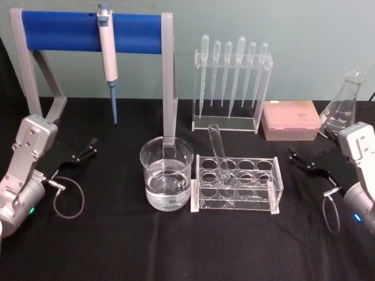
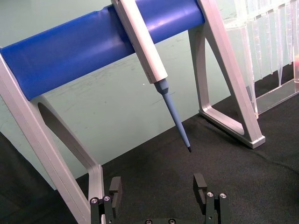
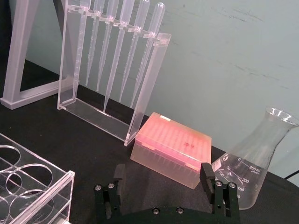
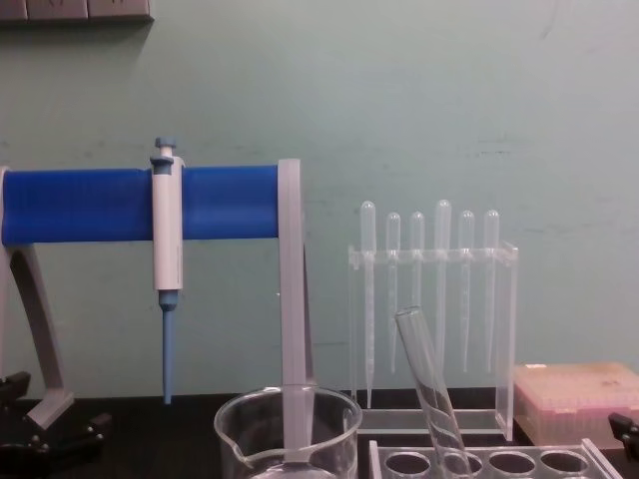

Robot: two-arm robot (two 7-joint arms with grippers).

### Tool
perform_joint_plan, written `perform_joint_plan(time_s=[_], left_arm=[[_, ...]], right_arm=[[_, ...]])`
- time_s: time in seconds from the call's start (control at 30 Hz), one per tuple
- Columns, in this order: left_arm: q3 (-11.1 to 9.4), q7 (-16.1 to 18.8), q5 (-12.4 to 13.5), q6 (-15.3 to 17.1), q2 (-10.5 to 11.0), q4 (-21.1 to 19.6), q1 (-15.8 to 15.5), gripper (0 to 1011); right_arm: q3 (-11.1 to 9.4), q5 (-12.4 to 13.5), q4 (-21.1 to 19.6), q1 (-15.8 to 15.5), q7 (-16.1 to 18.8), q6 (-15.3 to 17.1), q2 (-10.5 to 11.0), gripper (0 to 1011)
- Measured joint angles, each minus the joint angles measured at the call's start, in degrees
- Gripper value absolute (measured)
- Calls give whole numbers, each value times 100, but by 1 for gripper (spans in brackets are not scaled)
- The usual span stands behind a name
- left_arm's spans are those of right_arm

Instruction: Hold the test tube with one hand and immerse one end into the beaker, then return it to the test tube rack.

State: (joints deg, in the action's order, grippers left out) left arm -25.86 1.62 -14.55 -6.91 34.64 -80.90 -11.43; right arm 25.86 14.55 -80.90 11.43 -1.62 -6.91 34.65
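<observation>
- Nearest, at the table's left edge: left gripper (image 1: 89,146), fingers spread wide, nothing between them, arm bent and resting low over the black tablecloth (image 1: 117,246). Judged parked, well apart from the glassware.
- Mirrored at the right edge: right gripper (image 1: 300,159), fingers likewise spread and empty, pointing inward toward the rack. Judged the handier of the two for the tube, though neither touching anything yet.
- Centre of the table: clear test tube rack (image 1: 258,202), with the test tube (image 1: 218,149) seated in one hole, round bottom down, tilted so its rim leans toward the beaker side. Upper half clear above the rack, so open to a pinch from the side.
- Just beside the rack, to its left: beaker (image 1: 166,175), part-filled with clear liquid, close by so the dip needs only a short carry.
- Farther back: blue-barred stand (image 1: 64,32) with a white-and-blue pipettor (image 1: 108,55) hanging from it; a clear holder of plastic pipettes (image 1: 231,88); a pink tip box (image 1: 291,120); an Erlenmeyer flask (image 1: 344,105) at far right.
</observation>
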Motion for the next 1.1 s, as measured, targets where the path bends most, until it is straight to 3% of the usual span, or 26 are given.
perform_joint_plan(time_s=[1.1], left_arm=[[0, 0, 0, 0, 0, 0, 0, 1000]], right_arm=[[0, 0, 0, 0, 0, 0, 0, 1004]])
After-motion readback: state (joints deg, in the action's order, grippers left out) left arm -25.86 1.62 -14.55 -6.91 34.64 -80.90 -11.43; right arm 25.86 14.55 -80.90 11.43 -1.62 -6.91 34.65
